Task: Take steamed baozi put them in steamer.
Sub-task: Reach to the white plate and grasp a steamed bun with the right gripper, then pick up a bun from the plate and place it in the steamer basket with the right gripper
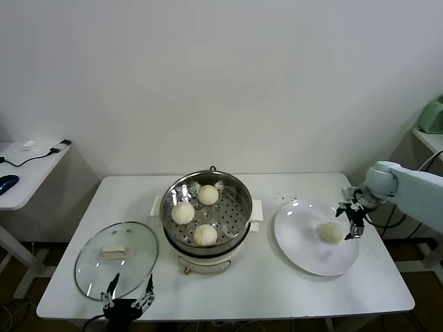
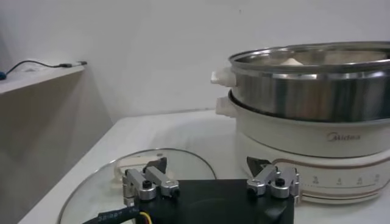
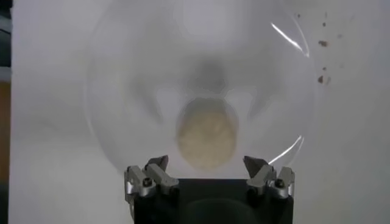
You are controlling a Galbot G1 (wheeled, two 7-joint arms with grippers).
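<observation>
Right gripper point(image 1: 351, 220) poised just over the last of the steamed baozi point(image 1: 332, 232) on the white plate point(image 1: 304, 252), at about four o'clock on the white table point(image 1: 277, 290), jaws spread wide either side of the bun without touching, seemingly lined up for a clean pinch. Three more buns already seated on the perforated tray of the steamer point(image 1: 206, 211) at table centre; left gripper point(image 1: 129, 290) parked at seven o'clock beside the glass lid point(image 1: 116, 258), jaws wide, holding nothing. Plain white wall behind, side desk point(image 1: 24, 176) at nine o'clock.
</observation>
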